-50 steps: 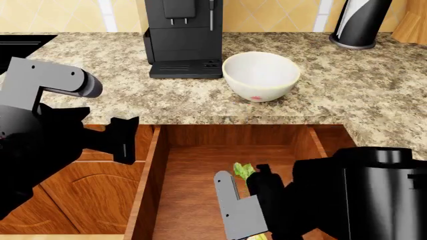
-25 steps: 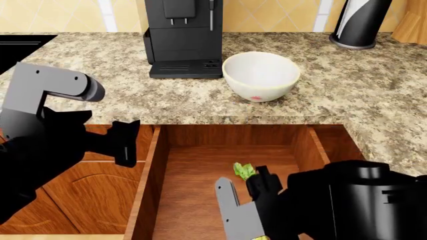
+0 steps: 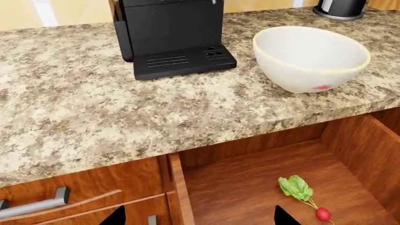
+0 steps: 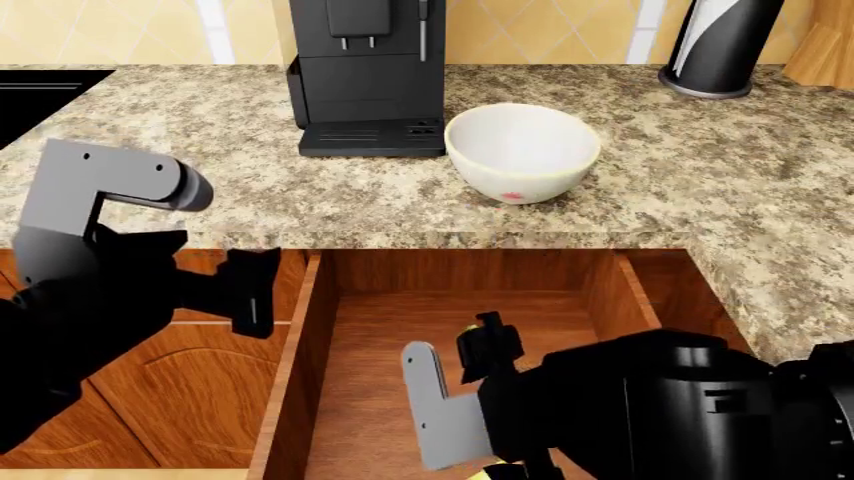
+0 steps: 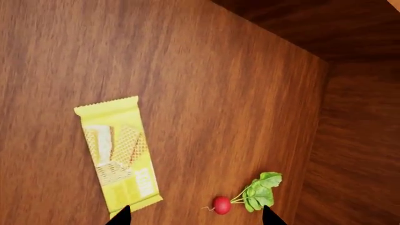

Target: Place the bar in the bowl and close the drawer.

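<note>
Drawer (image 4: pixel 454 340): open, not yet closed; bare floor all round its contents.
Bowl (image 4: pixel 521 152): on counter at 12 o'clock of drawer, empty.
Right gripper (image 5: pixel 195 216): over drawer, tips wide apart, holding nothing.
Left gripper (image 3: pixel 198 219): spread, idle.
Bar (image 5: pixel 117 158): flat on drawer floor, unlifted.
Radish (image 5: pixel 245 198): apart, beyond bar.

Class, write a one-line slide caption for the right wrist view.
Yellow bar and radish lie apart on the open drawer floor.

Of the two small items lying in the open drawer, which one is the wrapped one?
The bar: flat, in a yellow crimped wrapper. The radish beside it is bare, red with green leaves.
</note>
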Motion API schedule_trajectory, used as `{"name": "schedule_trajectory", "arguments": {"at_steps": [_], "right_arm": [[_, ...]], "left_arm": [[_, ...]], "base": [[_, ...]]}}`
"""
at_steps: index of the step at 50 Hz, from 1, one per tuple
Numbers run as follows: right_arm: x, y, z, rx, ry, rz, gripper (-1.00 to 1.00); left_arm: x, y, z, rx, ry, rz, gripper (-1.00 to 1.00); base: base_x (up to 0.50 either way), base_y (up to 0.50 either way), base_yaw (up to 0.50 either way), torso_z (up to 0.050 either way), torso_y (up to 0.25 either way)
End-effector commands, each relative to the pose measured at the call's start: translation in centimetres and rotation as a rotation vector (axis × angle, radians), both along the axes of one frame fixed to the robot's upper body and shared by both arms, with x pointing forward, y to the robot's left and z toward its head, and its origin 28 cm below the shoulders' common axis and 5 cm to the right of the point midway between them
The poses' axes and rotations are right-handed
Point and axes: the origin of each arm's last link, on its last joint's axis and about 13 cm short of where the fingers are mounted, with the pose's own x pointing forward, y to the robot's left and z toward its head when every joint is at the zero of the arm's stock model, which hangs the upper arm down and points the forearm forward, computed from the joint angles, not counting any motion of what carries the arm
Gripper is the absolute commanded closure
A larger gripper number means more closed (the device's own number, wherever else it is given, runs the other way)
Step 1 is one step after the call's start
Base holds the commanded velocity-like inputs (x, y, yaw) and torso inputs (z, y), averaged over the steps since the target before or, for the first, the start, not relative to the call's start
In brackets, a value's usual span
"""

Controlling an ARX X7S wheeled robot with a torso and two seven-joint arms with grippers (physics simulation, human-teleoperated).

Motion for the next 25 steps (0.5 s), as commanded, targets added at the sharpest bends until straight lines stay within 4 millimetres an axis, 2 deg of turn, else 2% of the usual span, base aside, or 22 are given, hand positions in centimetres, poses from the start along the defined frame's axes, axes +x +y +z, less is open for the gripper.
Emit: {"name": "schedule_trajectory", "arguments": {"at_steps": [1, 25], "right_arm": [[0.0, 0.8, -0.7, 0.04, -0.012, 0.04, -1.0], [-1.9, 1.4, -0.8, 0.057, 0.12, 0.102, -1.0]], "left_arm": [[0.2, 0.2, -0.4, -0.004, 0.01, 0.003, -1.0], [0.2, 0.2, -0.3, 0.001, 0.012, 0.002, -1.0]], "base": [[0.0, 0.0, 0.0, 0.0, 0.0], [0.0, 0.0, 0.0, 0.0, 0.0]]}}
